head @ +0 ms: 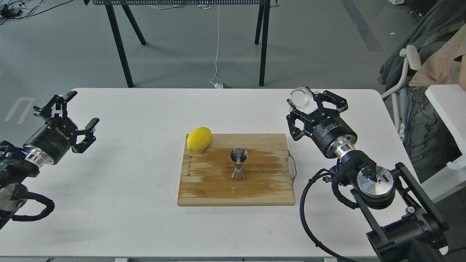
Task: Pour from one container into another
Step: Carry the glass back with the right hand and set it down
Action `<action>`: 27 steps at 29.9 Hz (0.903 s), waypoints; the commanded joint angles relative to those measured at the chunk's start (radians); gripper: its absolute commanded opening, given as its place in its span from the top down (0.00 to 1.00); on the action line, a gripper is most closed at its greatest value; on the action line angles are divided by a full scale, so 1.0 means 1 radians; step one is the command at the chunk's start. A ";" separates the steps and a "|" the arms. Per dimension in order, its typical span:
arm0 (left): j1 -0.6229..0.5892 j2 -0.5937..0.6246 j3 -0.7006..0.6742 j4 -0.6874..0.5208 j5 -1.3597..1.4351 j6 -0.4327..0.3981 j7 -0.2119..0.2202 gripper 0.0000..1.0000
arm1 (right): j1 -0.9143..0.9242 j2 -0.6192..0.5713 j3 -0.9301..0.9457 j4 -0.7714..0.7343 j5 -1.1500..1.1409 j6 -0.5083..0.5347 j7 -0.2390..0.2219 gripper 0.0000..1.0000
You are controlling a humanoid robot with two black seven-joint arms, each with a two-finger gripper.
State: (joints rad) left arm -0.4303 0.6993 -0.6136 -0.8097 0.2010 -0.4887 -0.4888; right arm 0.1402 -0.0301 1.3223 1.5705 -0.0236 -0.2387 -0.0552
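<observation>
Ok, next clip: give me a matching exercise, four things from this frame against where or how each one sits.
Things:
1. small clear glass cup
2. shiny steel hourglass jigger
3. yellow lemon
4. left gripper

States:
A. open, holding nothing, over the white table's left side
B. upright near the middle of the wooden cutting board
E. held in the right gripper, off the board
D. at the board's far left corner

Pairs: 1-E, 2-B, 3-D, 4-A

On the table lies a board near the middle — the jigger stands upright on it, and a lemon rests on its far left corner. The glass cup sits in the right gripper — right of the board, farther back.
</observation>
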 commanded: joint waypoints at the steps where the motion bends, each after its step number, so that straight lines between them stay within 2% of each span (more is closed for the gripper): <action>1: 0.002 0.003 -0.002 0.000 0.000 0.000 0.000 0.01 | -0.094 0.024 0.171 -0.021 0.137 -0.002 -0.003 0.68; 6: 0.002 0.000 0.000 0.000 0.000 0.000 0.000 0.01 | -0.182 0.024 0.277 -0.079 0.263 -0.002 -0.003 0.68; 11: 0.004 -0.001 0.000 0.000 0.000 0.000 0.000 0.01 | -0.200 0.021 0.296 -0.154 0.332 -0.007 -0.002 0.68; 20: 0.018 0.000 -0.002 0.001 0.000 0.000 0.000 0.01 | -0.191 0.025 0.296 -0.271 0.341 -0.045 0.000 0.68; 27: 0.018 -0.001 -0.002 0.001 0.000 0.000 0.000 0.01 | -0.189 0.025 0.295 -0.293 0.341 -0.047 0.000 0.67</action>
State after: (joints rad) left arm -0.4127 0.6980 -0.6151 -0.8084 0.2010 -0.4887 -0.4888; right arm -0.0491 -0.0048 1.6181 1.2814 0.3177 -0.2850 -0.0550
